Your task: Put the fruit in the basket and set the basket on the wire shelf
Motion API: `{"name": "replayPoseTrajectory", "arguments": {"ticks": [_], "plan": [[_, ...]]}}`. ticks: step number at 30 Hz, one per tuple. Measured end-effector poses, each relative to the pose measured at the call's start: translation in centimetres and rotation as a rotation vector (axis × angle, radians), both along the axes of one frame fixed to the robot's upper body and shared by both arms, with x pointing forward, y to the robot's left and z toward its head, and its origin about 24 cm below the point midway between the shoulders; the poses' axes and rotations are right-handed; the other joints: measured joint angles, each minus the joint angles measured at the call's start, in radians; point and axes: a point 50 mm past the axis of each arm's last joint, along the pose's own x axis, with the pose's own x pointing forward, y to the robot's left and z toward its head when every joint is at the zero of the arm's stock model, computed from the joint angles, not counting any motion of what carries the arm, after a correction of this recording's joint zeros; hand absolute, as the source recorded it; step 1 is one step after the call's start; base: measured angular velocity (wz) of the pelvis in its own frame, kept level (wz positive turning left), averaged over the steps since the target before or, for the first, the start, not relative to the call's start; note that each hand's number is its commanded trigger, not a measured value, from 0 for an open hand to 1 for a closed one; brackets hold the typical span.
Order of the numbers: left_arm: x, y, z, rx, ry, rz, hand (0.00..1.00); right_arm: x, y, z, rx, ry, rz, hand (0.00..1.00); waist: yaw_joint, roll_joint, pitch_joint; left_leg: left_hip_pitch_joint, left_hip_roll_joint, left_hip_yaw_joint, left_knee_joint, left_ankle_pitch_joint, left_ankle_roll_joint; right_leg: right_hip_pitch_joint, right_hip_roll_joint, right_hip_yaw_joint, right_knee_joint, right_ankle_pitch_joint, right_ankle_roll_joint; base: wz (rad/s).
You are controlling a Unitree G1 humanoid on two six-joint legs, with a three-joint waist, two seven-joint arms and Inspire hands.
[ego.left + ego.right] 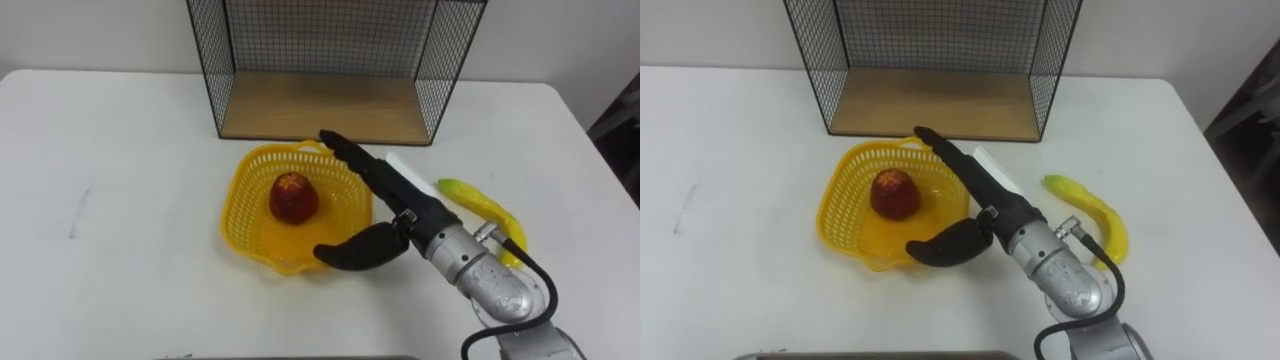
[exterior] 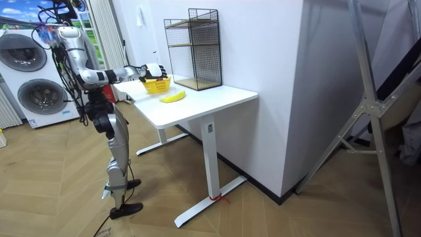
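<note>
Squarely before the robot lies a white table (image 1: 120, 150); in the room view the robot stands upright at its end on the room view's left, 1 arm stretched out over the tabletop. At the far edge of the table stands the wire shelf (image 1: 330, 60), a black mesh box with a wooden floor, its open front facing the robot. Just in front of the shelf sits the yellow basket (image 1: 245, 195), close to the wooden floor's front edge but on the tabletop, not on the shelf. The right hand (image 1: 385, 195) reaches in from the lower right and lies over the basket's right rim, its fingers straight and stretched toward the shelf and its thumb spread wide toward the basket's near rim; it holds nothing, and it seems to rest on the rim, though contact is hard to judge. To the right of that arm, apart from the basket, a yellow banana (image 1: 480, 205) lies on the table. Inside the basket, near its middle, sits 1 red apple (image 1: 293, 197).
</note>
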Motion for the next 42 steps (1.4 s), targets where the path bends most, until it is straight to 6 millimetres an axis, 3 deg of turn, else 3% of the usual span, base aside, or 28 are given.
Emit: {"name": "replayPoseTrajectory", "arguments": {"ticks": [2,7,12,20,26,37,42], "plan": [[-0.2,0.1,0.0,0.006,0.003,0.003,0.00,0.2,-0.5,0.3,0.000,-0.020,-0.036,0.00,-0.004,-0.003,-0.0009,0.002,0.000,0.003,-0.002,0.000,0.000,0.000,0.000,0.003,0.001,0.000,0.000,-0.04],[-1.6,0.1,-0.1,0.011,0.027,0.016,0.00,0.8,-3.3,4.1,0.065,-0.223,-0.200,0.00,-0.022,0.000,0.0007,-0.004,0.001,0.004,-0.001,0.000,0.000,0.000,0.001,0.001,0.001,0.000,0.000,0.00],[-2.6,0.3,-0.1,0.016,0.040,0.046,0.00,1.0,-6.3,5.7,0.093,-0.361,-0.392,0.00,-0.038,0.001,0.0007,-0.001,0.000,0.000,-0.004,0.000,0.000,0.001,0.001,0.002,-0.001,0.001,0.000,0.00],[-3.5,1.0,0.0,0.033,0.051,0.120,0.00,0.7,-9.4,4.3,0.073,-0.354,-0.617,0.00,-0.073,-0.005,-0.0055,0.007,-0.001,0.001,-0.021,0.003,-0.001,0.006,0.001,0.002,-0.001,0.001,0.000,0.00],[-4.0,1.1,0.0,0.035,0.074,0.143,0.00,0.8,-11.6,2.8,-0.011,-0.309,-0.736,0.00,-0.080,-0.029,-0.0104,0.028,-0.001,0.004,-0.019,0.004,0.000,0.016,0.000,0.001,-0.001,0.001,0.000,-0.02],[-3.5,1.1,0.0,0.019,0.077,0.139,0.00,2.0,-13.4,0.6,-0.039,-0.165,-0.766,0.00,-0.068,-0.039,0.0002,0.022,-0.001,-0.001,-0.018,0.005,-0.001,0.016,0.000,-0.006,0.000,0.001,0.000,0.01],[-3.0,1.2,0.1,0.023,0.071,0.140,0.00,2.1,-14.1,-1.1,-0.071,-0.046,-0.761,0.00,-0.054,-0.053,-0.0033,0.006,-0.002,-0.003,-0.016,0.006,-0.001,-0.005,0.000,-0.003,0.001,0.001,-0.001,0.00]]}}
